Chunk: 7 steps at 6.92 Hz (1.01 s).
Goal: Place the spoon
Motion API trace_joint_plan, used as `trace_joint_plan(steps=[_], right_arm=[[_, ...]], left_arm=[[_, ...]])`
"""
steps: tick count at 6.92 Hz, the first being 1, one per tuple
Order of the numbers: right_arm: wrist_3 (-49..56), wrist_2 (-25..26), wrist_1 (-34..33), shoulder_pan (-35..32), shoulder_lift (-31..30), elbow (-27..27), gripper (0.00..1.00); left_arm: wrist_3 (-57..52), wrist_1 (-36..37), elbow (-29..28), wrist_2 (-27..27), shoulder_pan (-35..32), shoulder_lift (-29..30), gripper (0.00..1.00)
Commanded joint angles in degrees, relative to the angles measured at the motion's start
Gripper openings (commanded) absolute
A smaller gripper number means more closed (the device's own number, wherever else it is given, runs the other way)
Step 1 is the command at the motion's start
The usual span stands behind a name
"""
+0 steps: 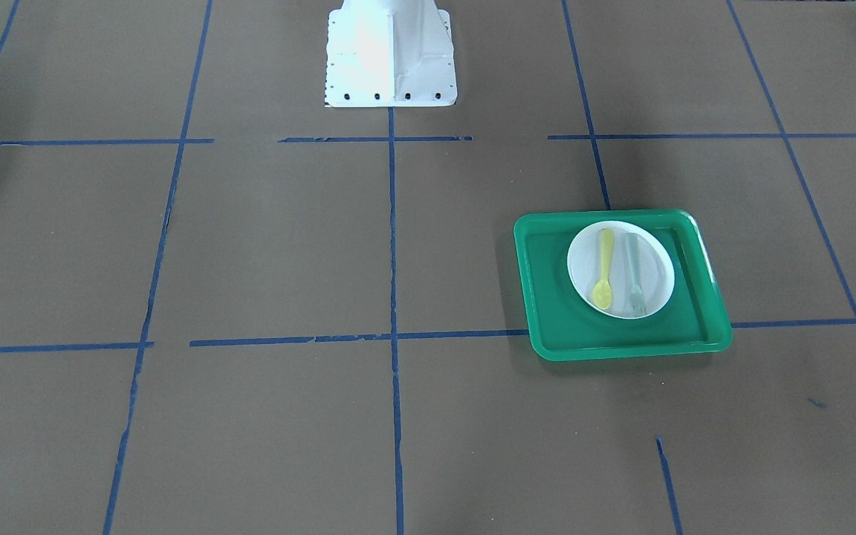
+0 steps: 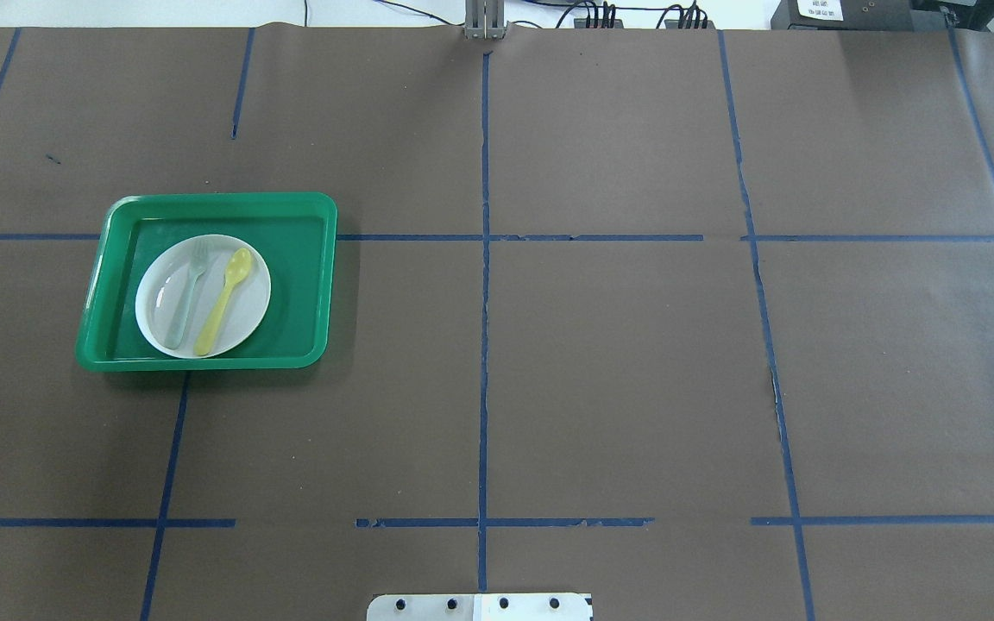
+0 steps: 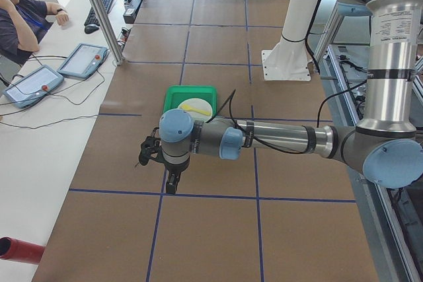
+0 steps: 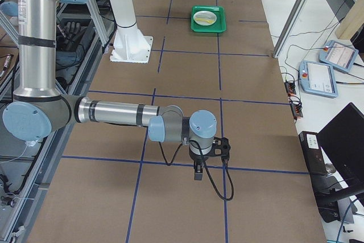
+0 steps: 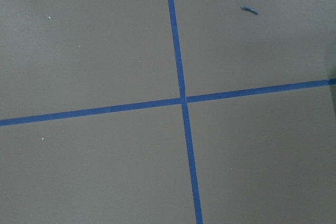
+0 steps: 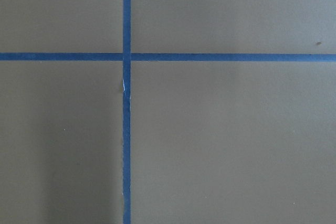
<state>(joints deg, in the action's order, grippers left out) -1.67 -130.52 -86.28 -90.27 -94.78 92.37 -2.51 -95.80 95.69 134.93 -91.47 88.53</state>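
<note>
Both grippers are pointed down over the brown table (image 1: 287, 245) and are caught only by the cameras at its two ends. The left gripper (image 3: 171, 186) is held above a blue tape line (image 3: 218, 197), apart from the tray and on the near side of it. The right gripper (image 4: 197, 173) is held well apart, at the table's other end. Whether either pair of fingers is spread or pressed together cannot be told from these angles, and nothing is seen held in them.

On the robot's left half of the table a green tray (image 2: 298, 285) is set flat, and a white plate (image 2: 254, 302) is laid inside it, toward the side nearer the robot's left. Two utensils are carried by the plate. The spoon (image 2: 223, 306) — small and yellow — is laid on its right half, its bowl turned away from the robot and its handle end reaching the plate's near rim. A pale grey-green fork (image 2: 186, 297) is laid just beside it on the left, tines also turned away; the two are not touching.

Only crossed tape lines on bare brown paper are shown by the two wrist cameras.
</note>
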Motion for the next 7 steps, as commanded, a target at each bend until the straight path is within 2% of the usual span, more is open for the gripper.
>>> trace_joint_plan(steps=[1,5,7], right_arm=[[0.0,0.0,0.1,0.0,-0.1,0.0,1.00],[0.0,0.0,0.0,0.0,0.0,0.0,1.00],[0.0,0.0,0.1,0.0,-0.1,0.0,1.00]], left_arm=[[0.1,-3.9,-0.4,-0.8,0.0,-0.6,1.00],[0.2,-4.0,-0.2,-1.0,0.0,-0.7,1.00],[0.1,-7.0,-0.2,-1.0,0.0,-0.7,1.00]])
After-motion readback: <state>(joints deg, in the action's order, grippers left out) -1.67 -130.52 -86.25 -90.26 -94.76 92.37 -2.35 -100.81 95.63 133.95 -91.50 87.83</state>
